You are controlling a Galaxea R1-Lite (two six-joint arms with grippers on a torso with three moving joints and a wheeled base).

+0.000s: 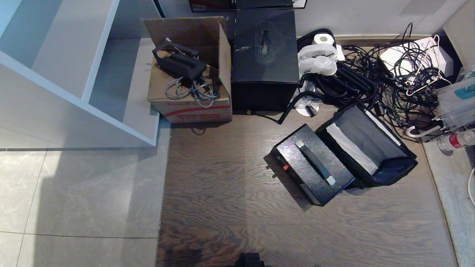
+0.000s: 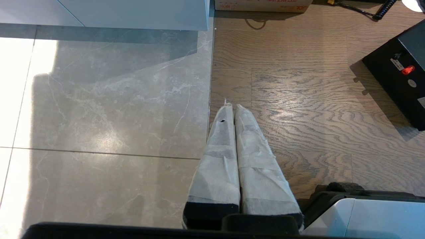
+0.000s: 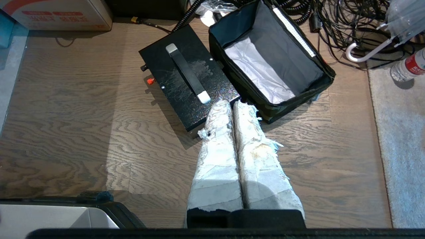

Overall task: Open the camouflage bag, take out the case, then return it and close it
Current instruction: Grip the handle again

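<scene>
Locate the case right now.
Head view: the case lies on the wood floor, right of centre, beside the open bag, on its left.

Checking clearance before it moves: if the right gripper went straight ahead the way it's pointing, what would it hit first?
Probably the case: the right gripper, shut, points at its near corner, with the open camouflage bag just beside. Depth is unclear.

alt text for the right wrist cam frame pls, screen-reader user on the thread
Right end effector, fingers wrapped in white tape and shut on nothing, hangs above a wooden floor near a speckled black case. Beside the case stands the open, empty camouflage bag, grey inside. Tangled black cables lie behind it.
</scene>
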